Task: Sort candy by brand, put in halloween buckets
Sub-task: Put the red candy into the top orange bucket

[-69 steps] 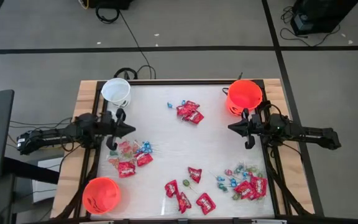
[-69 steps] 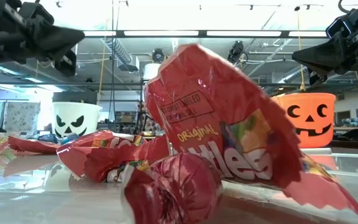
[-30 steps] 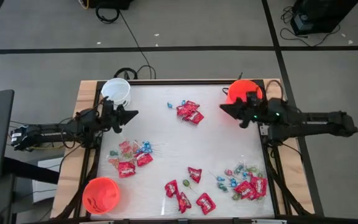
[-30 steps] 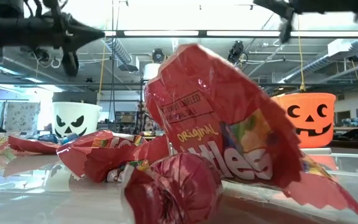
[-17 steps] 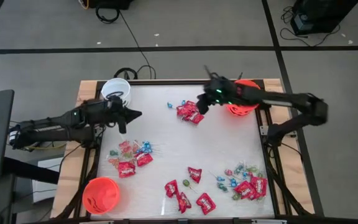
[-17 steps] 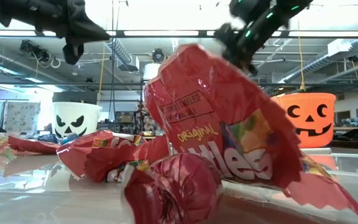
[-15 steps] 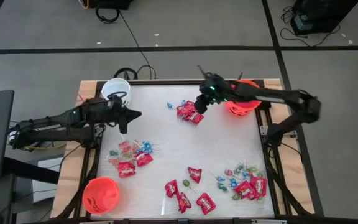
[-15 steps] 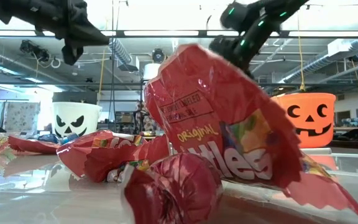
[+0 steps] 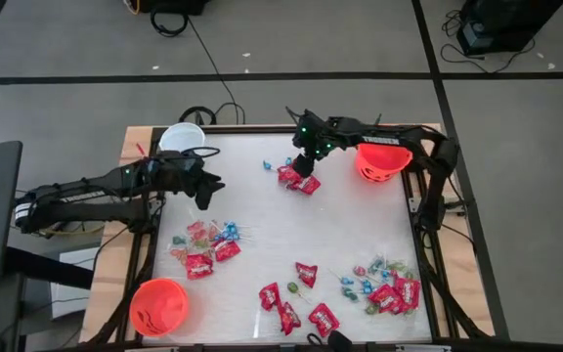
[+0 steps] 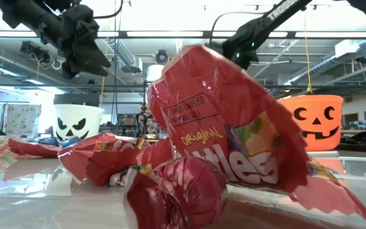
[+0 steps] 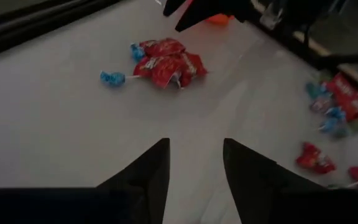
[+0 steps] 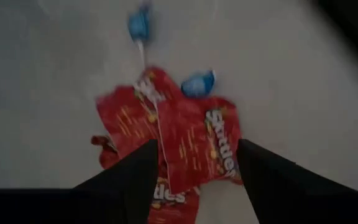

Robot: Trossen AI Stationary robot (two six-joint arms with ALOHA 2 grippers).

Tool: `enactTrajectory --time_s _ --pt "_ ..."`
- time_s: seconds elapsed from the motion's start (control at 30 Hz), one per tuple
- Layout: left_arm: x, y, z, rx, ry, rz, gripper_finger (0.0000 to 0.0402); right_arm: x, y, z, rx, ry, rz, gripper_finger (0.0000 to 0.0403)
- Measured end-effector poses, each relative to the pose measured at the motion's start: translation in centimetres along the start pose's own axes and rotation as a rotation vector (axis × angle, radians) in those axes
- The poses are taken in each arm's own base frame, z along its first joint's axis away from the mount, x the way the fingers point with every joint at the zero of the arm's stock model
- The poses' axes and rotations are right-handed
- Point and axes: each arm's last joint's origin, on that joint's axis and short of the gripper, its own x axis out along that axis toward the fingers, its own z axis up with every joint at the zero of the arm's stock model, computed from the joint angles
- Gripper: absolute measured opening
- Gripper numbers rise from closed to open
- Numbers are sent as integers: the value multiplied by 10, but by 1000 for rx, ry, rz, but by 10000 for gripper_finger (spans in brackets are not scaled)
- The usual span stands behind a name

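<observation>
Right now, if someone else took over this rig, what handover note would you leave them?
Right gripper: open, empty, above the red packets near the table's far edge.
Left gripper: open, empty, by the white bucket.
Orange buckets: far right and near left.
Loose candy: left pile, near-middle packets, right pile.
Done: can't tell what is in the buckets.
Left: sort all loose candy.

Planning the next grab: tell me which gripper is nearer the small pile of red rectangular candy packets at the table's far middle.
Right. The right gripper hangs open directly over the red packet pile; the left gripper is off to the side, near the white bucket.
</observation>
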Motion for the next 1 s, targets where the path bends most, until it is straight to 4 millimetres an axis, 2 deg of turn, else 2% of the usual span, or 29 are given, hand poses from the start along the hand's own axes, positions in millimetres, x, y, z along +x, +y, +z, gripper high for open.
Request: enactTrajectory --time_s 0.17,0.37,0.5,0.6,0.67,0.77,1.0 --pt "14 1 -1 40 38 27 157 22 -7 -6 4 80 14 214" --pt "30 2 -3 39 86 47 157 33 -15 -9 -7 113 -28 174" --pt "42 2 -3 39 104 54 157 36 -21 -11 -15 130 -43 116" --pt "50 1 -1 40 83 46 157 31 -23 -10 -18 121 -19 40" --pt "55 -1 4 40 36 26 157 23 -22 -8 -29 104 12 13" --pt "60 -4 11 39 -33 -19 157 1 -17 -4 -36 53 41 7" --pt "68 -12 27 59 -198 -117 157 -84 26 -1 -147 -171 100 4"
